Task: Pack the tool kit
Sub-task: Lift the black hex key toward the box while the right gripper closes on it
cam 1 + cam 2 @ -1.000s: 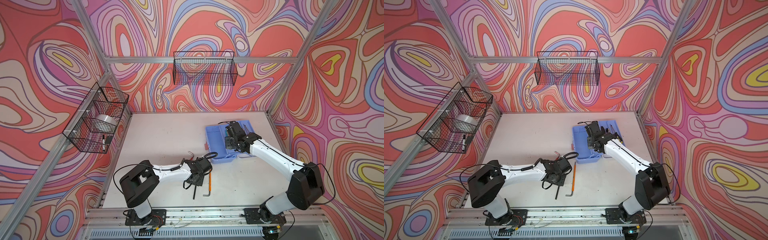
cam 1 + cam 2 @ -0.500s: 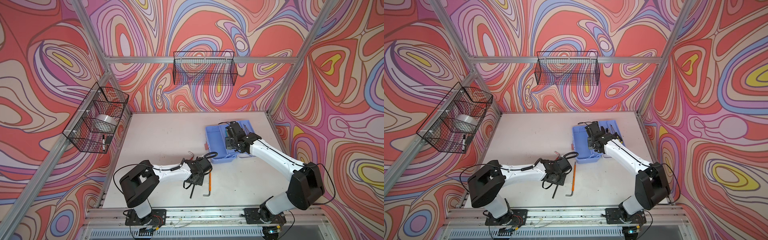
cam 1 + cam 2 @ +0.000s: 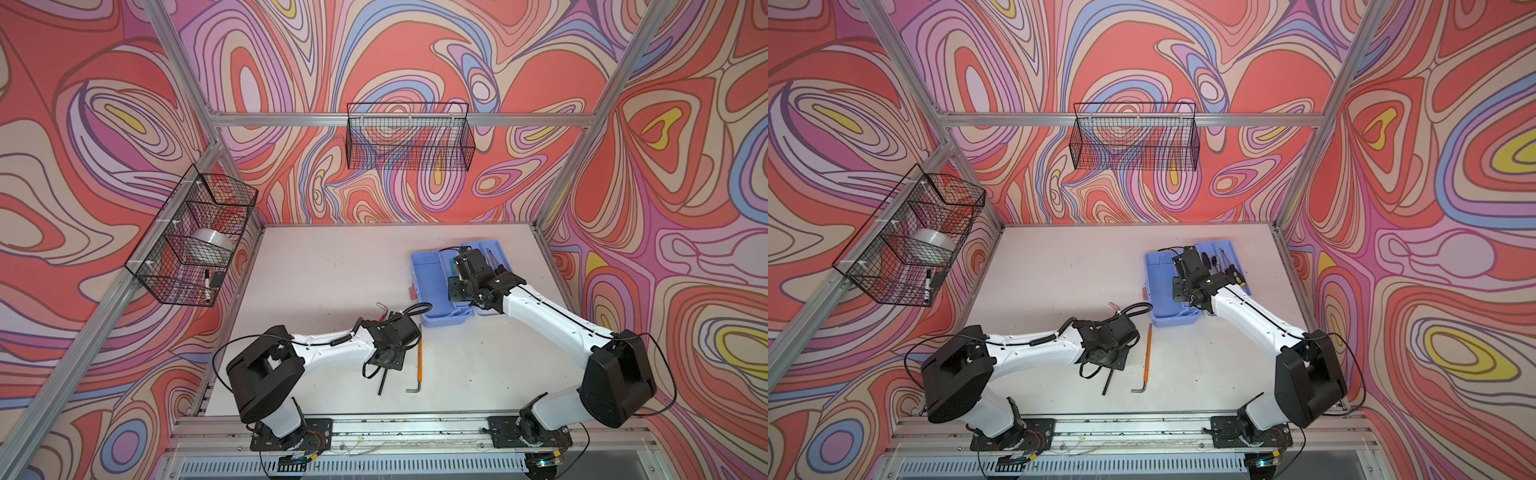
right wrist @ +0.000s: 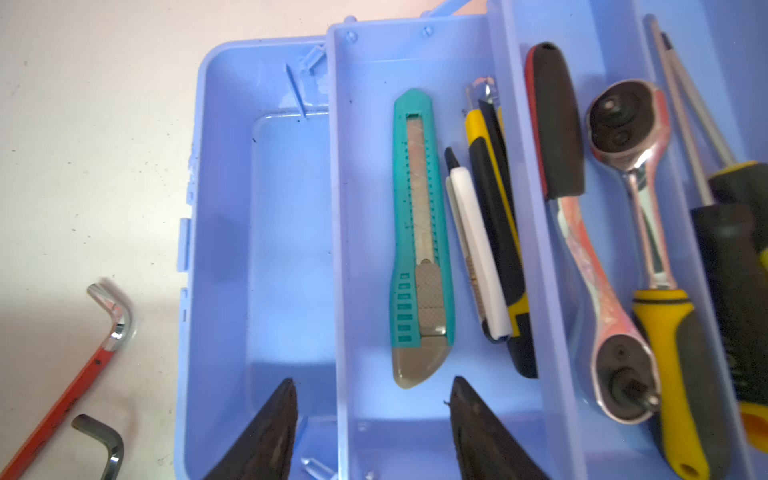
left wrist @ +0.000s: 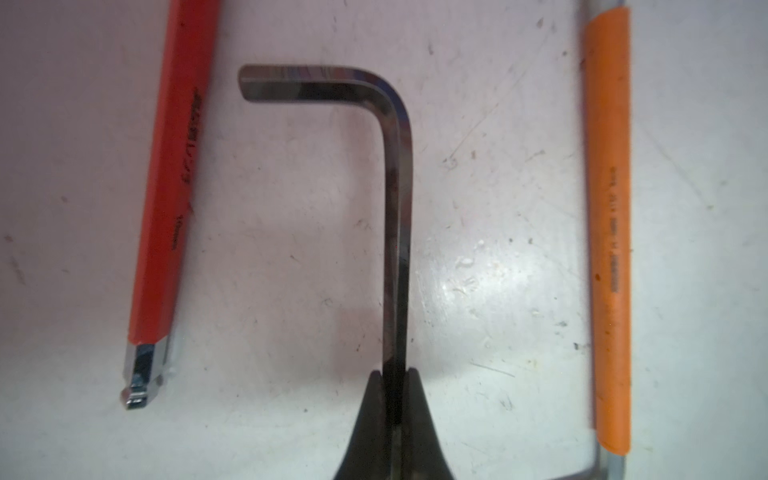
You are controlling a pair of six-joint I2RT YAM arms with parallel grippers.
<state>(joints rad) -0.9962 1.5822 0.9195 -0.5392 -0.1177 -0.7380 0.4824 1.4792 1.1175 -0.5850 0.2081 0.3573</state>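
Since a second ago your left claw (image 5: 395,374) has clamped onto the long leg of the dark hex key (image 5: 397,208), near the front edge of the tabletop (image 3: 324,270). Your toolbox (image 3: 430,286) sits open by the right edge, toward the far corner. Its trays (image 4: 374,62) hold small tools (image 4: 419,232), and its deep well (image 4: 286,232) is bare. Your right claw (image 4: 372,380) hangs over the wall between well and tray, jaws apart, holding nothing. You are at the pick-up step. Next, lift the key clear and carry it to the box, minding the right arm there. A red hex key (image 5: 166,187) and an orange hex key (image 5: 609,228) lie on either side of it.
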